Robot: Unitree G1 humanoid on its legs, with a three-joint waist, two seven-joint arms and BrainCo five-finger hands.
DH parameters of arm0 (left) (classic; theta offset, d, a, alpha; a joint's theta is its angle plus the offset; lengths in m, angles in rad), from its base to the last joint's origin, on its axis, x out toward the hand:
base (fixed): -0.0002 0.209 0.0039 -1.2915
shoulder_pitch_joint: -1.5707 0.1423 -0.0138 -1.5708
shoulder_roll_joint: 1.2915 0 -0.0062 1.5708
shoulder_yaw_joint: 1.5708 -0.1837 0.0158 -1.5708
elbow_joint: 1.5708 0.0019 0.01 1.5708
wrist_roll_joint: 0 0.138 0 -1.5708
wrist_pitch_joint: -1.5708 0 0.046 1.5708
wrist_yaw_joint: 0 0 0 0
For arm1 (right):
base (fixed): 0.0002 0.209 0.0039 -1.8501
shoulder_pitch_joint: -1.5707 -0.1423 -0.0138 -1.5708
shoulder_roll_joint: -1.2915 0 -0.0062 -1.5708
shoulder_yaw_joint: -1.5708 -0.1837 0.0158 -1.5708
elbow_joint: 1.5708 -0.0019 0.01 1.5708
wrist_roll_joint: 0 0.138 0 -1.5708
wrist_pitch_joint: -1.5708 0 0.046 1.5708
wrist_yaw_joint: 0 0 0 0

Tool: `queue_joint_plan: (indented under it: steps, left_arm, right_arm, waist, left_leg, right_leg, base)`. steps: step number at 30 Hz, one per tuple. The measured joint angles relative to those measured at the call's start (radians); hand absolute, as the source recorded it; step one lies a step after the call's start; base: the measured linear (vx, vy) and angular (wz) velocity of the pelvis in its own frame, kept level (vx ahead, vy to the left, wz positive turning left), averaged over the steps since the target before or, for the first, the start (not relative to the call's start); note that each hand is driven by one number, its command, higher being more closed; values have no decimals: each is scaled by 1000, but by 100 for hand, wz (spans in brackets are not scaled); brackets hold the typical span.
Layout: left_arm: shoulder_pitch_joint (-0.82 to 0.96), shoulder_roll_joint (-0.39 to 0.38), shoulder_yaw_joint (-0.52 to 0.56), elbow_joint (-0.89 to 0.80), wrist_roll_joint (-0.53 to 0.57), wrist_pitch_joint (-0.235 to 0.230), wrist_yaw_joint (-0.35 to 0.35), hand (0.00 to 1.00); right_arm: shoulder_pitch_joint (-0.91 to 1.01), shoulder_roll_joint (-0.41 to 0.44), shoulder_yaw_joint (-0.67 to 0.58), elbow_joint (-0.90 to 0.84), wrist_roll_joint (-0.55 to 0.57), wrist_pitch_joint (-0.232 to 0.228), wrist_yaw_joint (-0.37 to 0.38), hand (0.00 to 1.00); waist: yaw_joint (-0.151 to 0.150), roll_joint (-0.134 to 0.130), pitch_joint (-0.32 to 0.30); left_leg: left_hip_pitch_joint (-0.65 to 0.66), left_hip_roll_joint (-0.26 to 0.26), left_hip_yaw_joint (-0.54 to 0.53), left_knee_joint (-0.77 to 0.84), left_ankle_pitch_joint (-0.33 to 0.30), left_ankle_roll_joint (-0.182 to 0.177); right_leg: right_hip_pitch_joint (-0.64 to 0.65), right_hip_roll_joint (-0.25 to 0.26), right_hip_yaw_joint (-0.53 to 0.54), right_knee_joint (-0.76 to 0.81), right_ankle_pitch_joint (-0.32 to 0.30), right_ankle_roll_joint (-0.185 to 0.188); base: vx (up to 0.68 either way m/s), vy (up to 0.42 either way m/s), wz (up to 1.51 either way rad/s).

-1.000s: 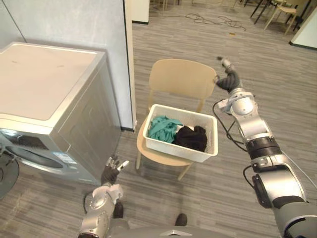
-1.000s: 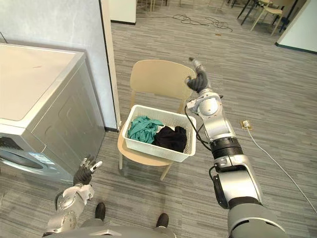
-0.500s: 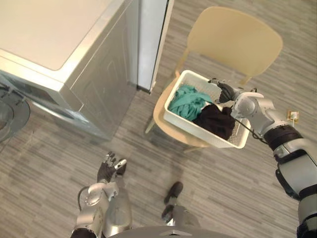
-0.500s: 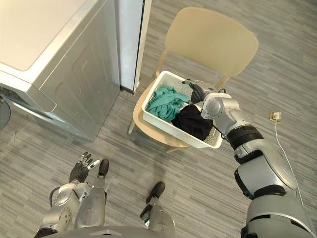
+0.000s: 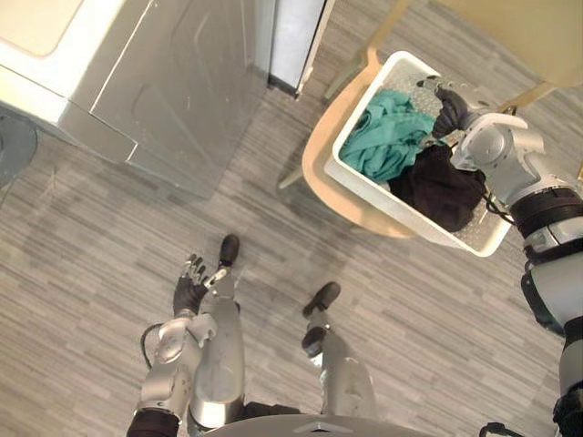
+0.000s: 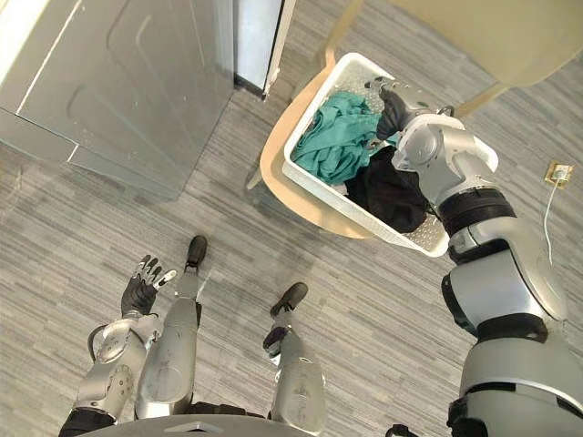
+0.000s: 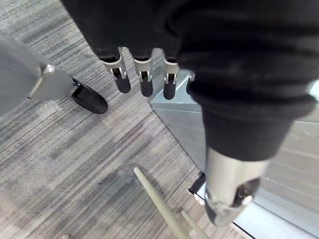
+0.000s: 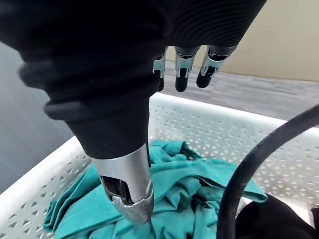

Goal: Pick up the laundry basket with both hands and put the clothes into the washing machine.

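**Right hand released above the basket's clothes**

The right hand (image 5: 453,109) hangs with straight, relaxed fingers just above the teal garment (image 5: 387,141), grasping nothing. A black garment (image 5: 442,187) lies beside it in the white perforated laundry basket (image 5: 392,206), which sits on the beige chair (image 5: 330,180). The left hand (image 5: 191,289) is spread and empty, low over the floor, well apart from the grey washing machine (image 5: 164,82).

the light is bright, soft and even, as if from above. shadows on the grey floor (image 5: 109,273) are faint and soft-edged, a little darker beside the washing machine (image 5: 173,82), whose side has a pale sheen. the white laundry basket (image 8: 214,132) looks very bright.
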Motion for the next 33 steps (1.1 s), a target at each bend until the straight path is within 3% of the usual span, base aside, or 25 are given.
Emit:
queue_joint_plan:
  steps: [22, 33]
  left_arm:
    - [-7, -5, -1, -20, -14, -18, 46, 0]
    - [-35, -42, 20, -11, -23, -24, 60, 0]
  right_arm:
    - [-38, 10, -76, 73, 60, 32, -67, 0]
    - [-29, 67, -118, 118, 54, 32, -100, 0]
  waist:
    - [39, 26, 35]
    - [45, 30, 41]
  left_leg:
    - [-196, -5, -51, 25, 3, -4]
    - [-261, -4, -78, 38, 2, -6]
  right_leg:
    - [-151, 3, -49, 7, -6, -4]
    - [-197, 6, -73, 18, -16, -4]
  base:
    - [10, -2, 3]
    - [32, 32, 3]
